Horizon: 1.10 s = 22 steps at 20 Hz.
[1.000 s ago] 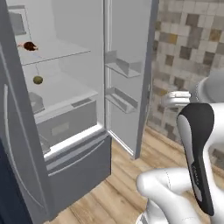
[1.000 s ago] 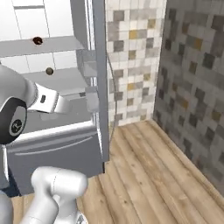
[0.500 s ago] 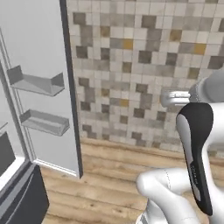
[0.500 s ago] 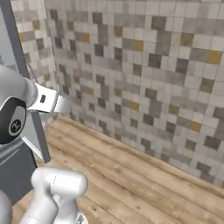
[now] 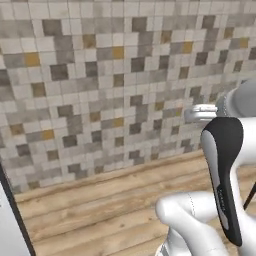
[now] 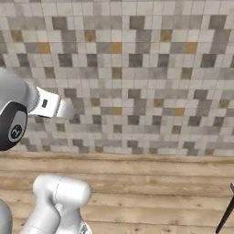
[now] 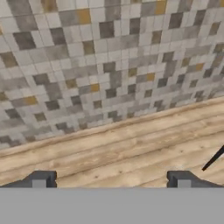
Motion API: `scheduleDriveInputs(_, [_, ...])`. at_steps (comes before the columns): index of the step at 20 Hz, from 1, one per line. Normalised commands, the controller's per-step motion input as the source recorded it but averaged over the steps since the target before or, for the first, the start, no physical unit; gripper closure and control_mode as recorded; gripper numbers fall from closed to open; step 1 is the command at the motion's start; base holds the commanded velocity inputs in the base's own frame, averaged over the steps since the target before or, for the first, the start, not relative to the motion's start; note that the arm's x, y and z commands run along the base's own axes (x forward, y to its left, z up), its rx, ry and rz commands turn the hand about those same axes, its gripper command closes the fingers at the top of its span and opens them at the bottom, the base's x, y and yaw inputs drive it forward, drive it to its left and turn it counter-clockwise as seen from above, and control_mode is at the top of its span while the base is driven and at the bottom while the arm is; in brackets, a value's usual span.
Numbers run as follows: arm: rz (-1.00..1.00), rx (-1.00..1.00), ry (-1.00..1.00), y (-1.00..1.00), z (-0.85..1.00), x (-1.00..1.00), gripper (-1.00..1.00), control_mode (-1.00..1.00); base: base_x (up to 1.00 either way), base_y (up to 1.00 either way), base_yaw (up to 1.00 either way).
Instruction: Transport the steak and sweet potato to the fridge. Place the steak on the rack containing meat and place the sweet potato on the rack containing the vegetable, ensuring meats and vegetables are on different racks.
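The steak and the sweet potato are out of view. Of the fridge I see a pale door panel with a dark edge (image 5: 11, 220) at the lower left of the left base view. In the hand view my gripper (image 7: 111, 180) is open, its two dark fingertips (image 7: 41, 179) wide apart with nothing between them. It points at a wooden floor and a tiled wall. My white arm (image 5: 220, 165) is folded close to the base.
A mosaic wall of grey, tan and yellow tiles (image 6: 137, 77) stands straight ahead above a light wooden plank floor (image 6: 151, 183). A thin dark slanted rod (image 6: 226, 215) pokes in at the lower right, also the rod (image 7: 214, 159) in the hand view.
The whole picture has swung away from the open fridge to the tiled wall, so the base has turned. The arm keeps its pose and the gripper stays open.
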Motion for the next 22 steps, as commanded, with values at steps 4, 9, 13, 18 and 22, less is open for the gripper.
scheduleDriveInputs(4, [0.0, 0.0, 0.0, 0.0, 0.0, 0.0, -1.0, 1.0, 0.0, -0.2, -0.88])
scheduleDriveInputs(9, [0.0, 0.0, 0.0, 0.0, 0.0, 0.0, -1.0, 1.0, 0.0, -0.04, -0.94])
scheduleDriveInputs(13, [0.0, 0.0, 0.0, 0.0, 0.0, 0.0, -1.0, 1.0, 0.36, 0.18, -0.66])
scheduleDriveInputs(18, [0.0, 0.0, 0.0, 0.0, 0.0, 0.0, -1.0, 1.0, 0.65, 0.08, -0.31])
scheduleDriveInputs(22, [0.0, 0.0, 0.0, 0.0, 0.0, 0.0, -1.0, 1.0, 0.78, 0.04, -0.25])
